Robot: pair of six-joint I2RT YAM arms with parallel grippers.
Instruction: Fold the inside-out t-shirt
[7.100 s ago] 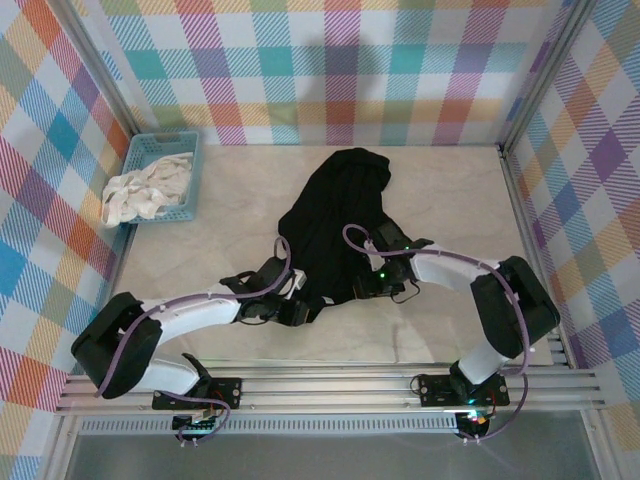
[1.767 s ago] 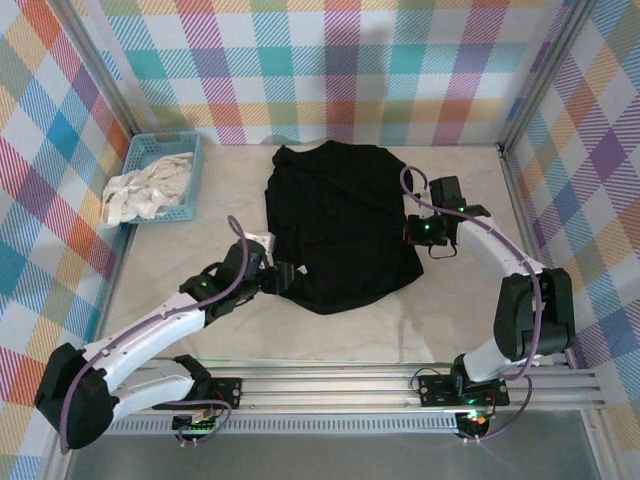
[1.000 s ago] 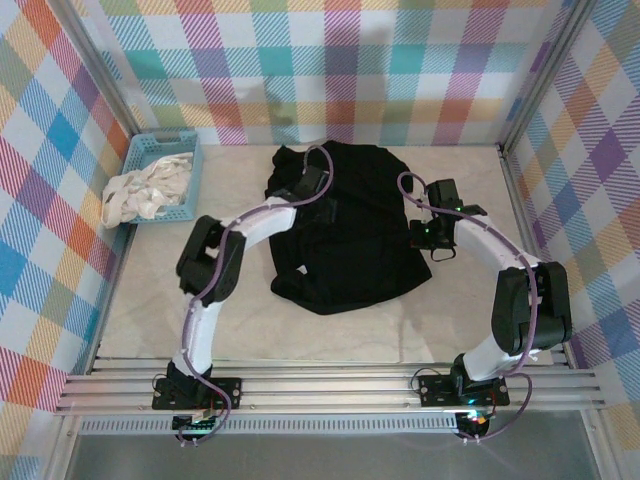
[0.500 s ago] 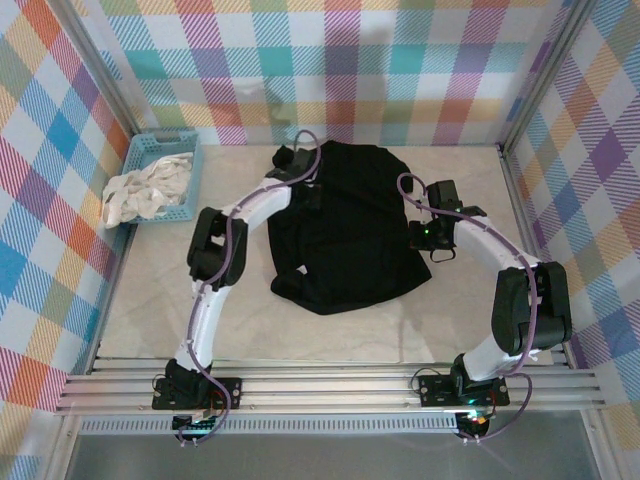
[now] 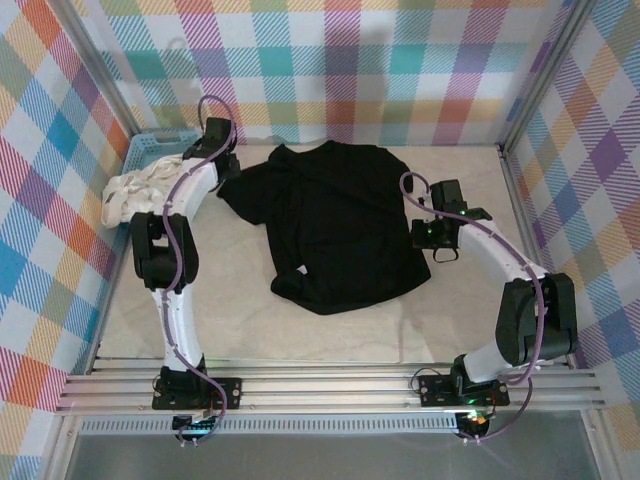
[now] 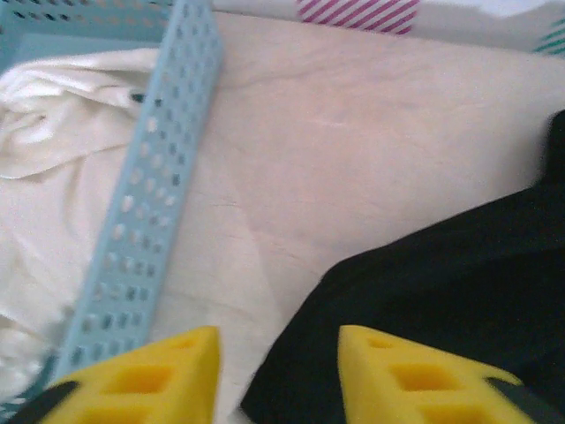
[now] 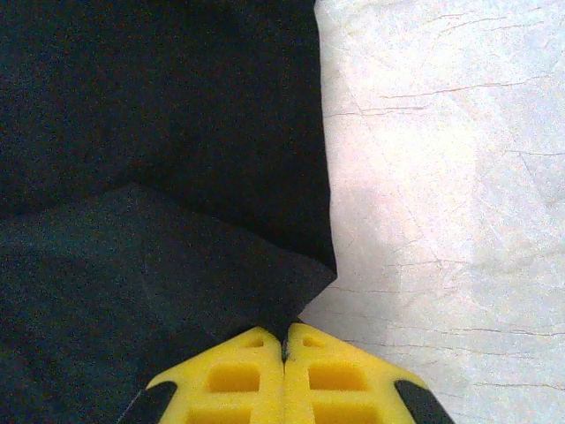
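While blue perforated plastic basket (image 6: 150,221) holds white-cream cloth (image 6: 53,177) | left gripper (image 6: 275,336) released beside basket | right gripper (image 7: 284,329) pinching black cloth t-shirt (image 5: 340,220)

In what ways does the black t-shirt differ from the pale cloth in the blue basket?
The black t-shirt is dark; the pale cloth is cream-white. The t-shirt lies spread out on the table; the cloth sits bunched in the blue basket, spilling over its rim. The t-shirt looks far wider than the cloth. Both are soft fabric.
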